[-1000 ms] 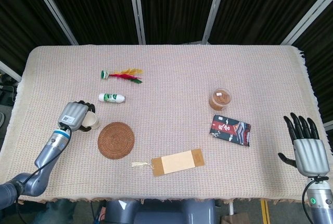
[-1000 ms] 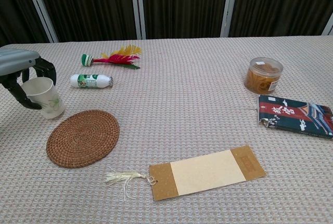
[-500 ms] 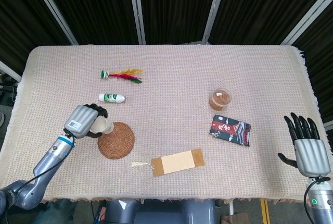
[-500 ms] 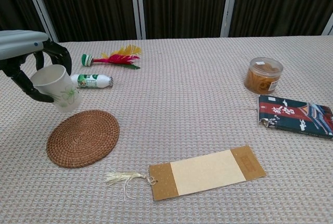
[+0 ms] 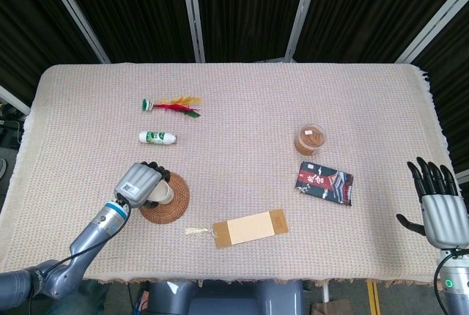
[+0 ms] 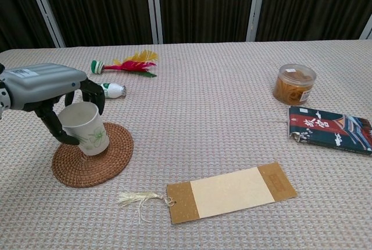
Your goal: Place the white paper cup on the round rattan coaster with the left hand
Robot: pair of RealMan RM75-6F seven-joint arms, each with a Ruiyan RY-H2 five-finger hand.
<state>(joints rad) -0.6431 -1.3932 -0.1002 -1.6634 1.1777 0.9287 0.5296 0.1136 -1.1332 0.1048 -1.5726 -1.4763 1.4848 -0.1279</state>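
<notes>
My left hand (image 6: 49, 87) (image 5: 141, 183) grips the white paper cup (image 6: 87, 129) (image 5: 163, 193) by its rim and upper wall. The cup has a green leaf print and tilts slightly, its base over the middle of the round rattan coaster (image 6: 110, 160) (image 5: 176, 206). Whether the base touches the coaster I cannot tell. My right hand (image 5: 440, 209) hovers off the table's right front corner, fingers spread, holding nothing; the chest view does not show it.
A small white bottle (image 5: 157, 137) lies behind the coaster, a feathered shuttlecock (image 5: 174, 105) farther back. A brown-and-cream bookmark with a tassel (image 5: 249, 228) lies at the front. A round tub (image 5: 311, 139) and a dark packet (image 5: 325, 183) sit to the right.
My left hand carried the cup rightward and back toward me, from beside the coaster's left edge to over its middle, and lowered it. The right hand barely moved.
</notes>
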